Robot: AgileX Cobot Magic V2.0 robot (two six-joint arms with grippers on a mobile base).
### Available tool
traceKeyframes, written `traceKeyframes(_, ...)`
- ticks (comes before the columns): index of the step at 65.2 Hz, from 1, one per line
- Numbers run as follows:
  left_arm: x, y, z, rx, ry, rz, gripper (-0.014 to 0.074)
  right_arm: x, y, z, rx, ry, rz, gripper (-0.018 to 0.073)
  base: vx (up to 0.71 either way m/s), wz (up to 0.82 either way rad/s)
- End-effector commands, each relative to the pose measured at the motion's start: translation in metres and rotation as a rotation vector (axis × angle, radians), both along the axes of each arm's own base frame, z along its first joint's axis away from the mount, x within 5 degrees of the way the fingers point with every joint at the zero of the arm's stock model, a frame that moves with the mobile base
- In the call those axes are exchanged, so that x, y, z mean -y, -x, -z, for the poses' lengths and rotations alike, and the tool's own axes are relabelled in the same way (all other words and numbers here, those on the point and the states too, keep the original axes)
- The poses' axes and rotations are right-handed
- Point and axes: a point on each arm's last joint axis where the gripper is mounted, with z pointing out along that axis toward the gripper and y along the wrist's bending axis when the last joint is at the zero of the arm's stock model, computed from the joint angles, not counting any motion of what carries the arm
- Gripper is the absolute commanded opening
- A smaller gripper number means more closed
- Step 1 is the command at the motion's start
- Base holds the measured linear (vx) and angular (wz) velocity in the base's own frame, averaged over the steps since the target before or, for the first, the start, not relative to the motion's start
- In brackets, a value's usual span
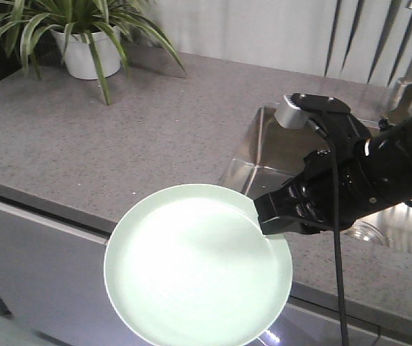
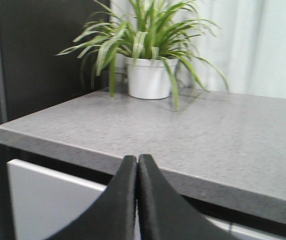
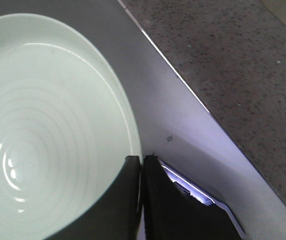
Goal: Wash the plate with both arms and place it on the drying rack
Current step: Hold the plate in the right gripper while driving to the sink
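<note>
The pale mint-green plate (image 1: 195,274) hangs in the air in front of the counter's front edge, face up toward the front camera. My right gripper (image 1: 267,225) is shut on its right rim, and the black right arm (image 1: 379,169) reaches in from the right. In the right wrist view the plate (image 3: 43,130) fills the left side, and my right gripper (image 3: 141,161) pinches its rim between both fingers. My left gripper (image 2: 137,159) is shut and empty, held level above the counter's height, out of the front view at the left. The drying rack is partly in view at the right edge of the front view, behind the right arm.
The grey speckled counter (image 1: 119,137) runs across the scene, with a steel sink basin (image 1: 278,151) behind the right arm. A potted plant in a white pot (image 1: 87,50) stands at the back left, and also shows in the left wrist view (image 2: 150,75). White cabinet fronts lie below the counter edge.
</note>
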Motion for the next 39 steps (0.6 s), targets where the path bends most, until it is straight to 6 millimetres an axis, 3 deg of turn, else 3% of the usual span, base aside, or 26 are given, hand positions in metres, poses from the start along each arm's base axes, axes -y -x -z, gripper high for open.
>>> traceKeyframes(1,0.0005,0.0029,-0.0147,0.109,0.003,0.007,-0.0006,-0.0001,0.0031,-0.0176,0.068,-0.059,0.012,-0.0008,0.01,-0.44)
traceKeyframes(39,0.0005,0.0029,-0.0147,0.109,0.003,0.007,-0.0006,-0.0001,0.0031,-0.0176,0.068,-0.059,0.012,-0.0008,0.01,-0.43)
